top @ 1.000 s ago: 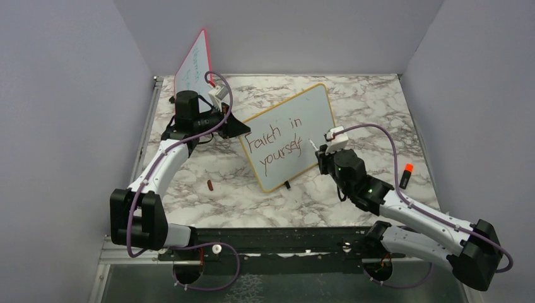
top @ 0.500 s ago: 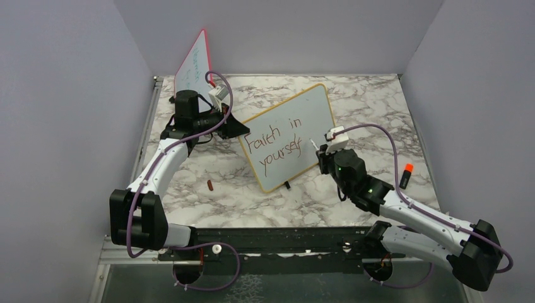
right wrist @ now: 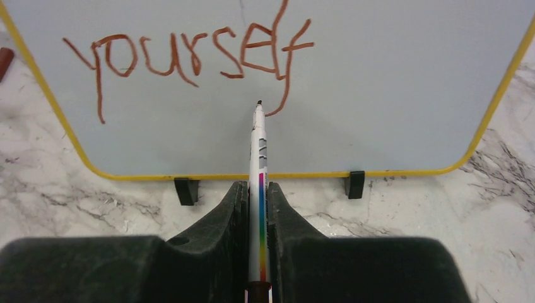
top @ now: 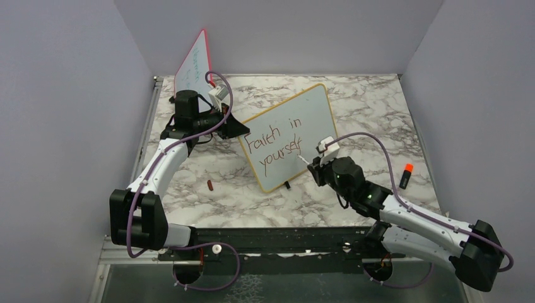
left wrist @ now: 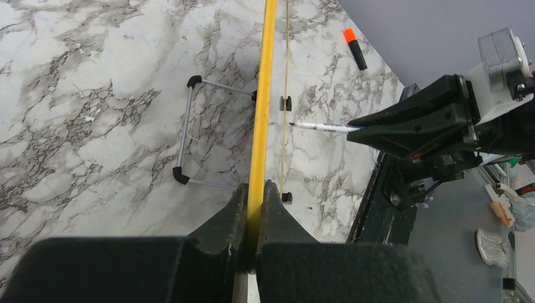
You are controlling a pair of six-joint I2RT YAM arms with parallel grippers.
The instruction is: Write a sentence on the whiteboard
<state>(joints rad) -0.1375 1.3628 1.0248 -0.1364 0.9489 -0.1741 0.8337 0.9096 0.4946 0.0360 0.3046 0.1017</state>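
Observation:
The whiteboard (top: 310, 108), with its yellow frame, stands tilted on small black feet in the middle of the table. My left gripper (top: 236, 129) is shut on its left edge, and the left wrist view shows the yellow frame (left wrist: 269, 76) pinched in that gripper (left wrist: 255, 188). The sentence (top: 272, 144) reads "Faith in yourself" in dark red, with "yourself" (right wrist: 189, 57) close up in the right wrist view. My right gripper (right wrist: 257, 187) is shut on a white marker (right wrist: 259, 148). Its tip sits just under the tail of the "f", low on the board.
A red-framed board (top: 194, 63) with faint writing leans at the back left. An orange-capped marker (top: 405, 175) lies on the marble at the right. A small dark red cap (top: 209, 185) lies left of the whiteboard. The board's wire stand (left wrist: 188, 129) sits behind it.
My right gripper has moved down and leftward with the marker, from beside the end of "yourself" to below that word. The left arm and the whiteboard have stayed still.

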